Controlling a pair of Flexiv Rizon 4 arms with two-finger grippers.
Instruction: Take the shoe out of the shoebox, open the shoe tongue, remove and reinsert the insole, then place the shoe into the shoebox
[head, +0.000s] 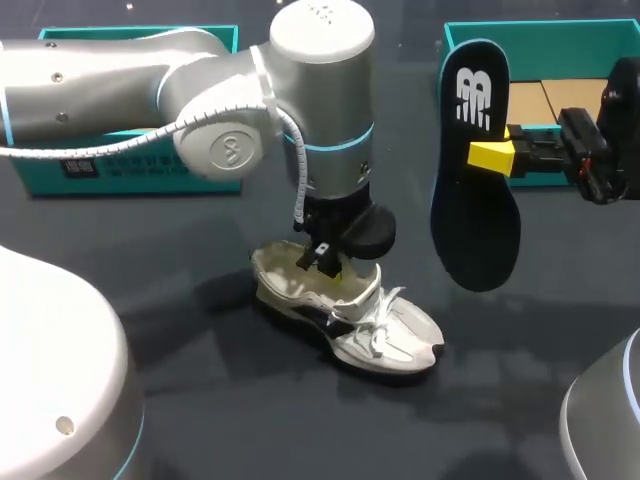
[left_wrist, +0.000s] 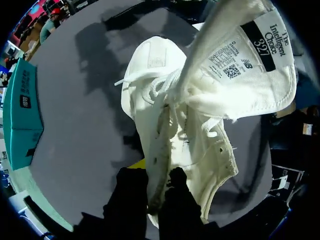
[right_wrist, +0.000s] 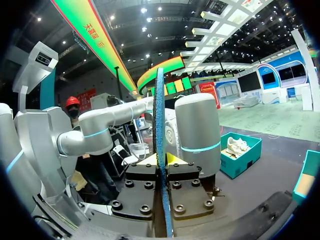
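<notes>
One white sneaker (head: 390, 335) lies on its sole in the middle of the dark desk (head: 200, 410), its long axis slanting across it: heel toward the far left, toe toward the near right. Its tongue (left_wrist: 240, 65) is folded up and forward over the laces. The left hand (head: 330, 262) is clamped on the sneaker's collar wall, with one finger inside the opening and one outside (the wrist view shows the wall pinched between them). The right hand (head: 500, 156) is closed on the edge of the single dark insole (head: 475, 200), held in the air, long axis upright, logo end up. Two teal boxes stand at the back: the far-left shoebox (head: 130, 175) and the far-right shoebox (head: 560, 45).
</notes>
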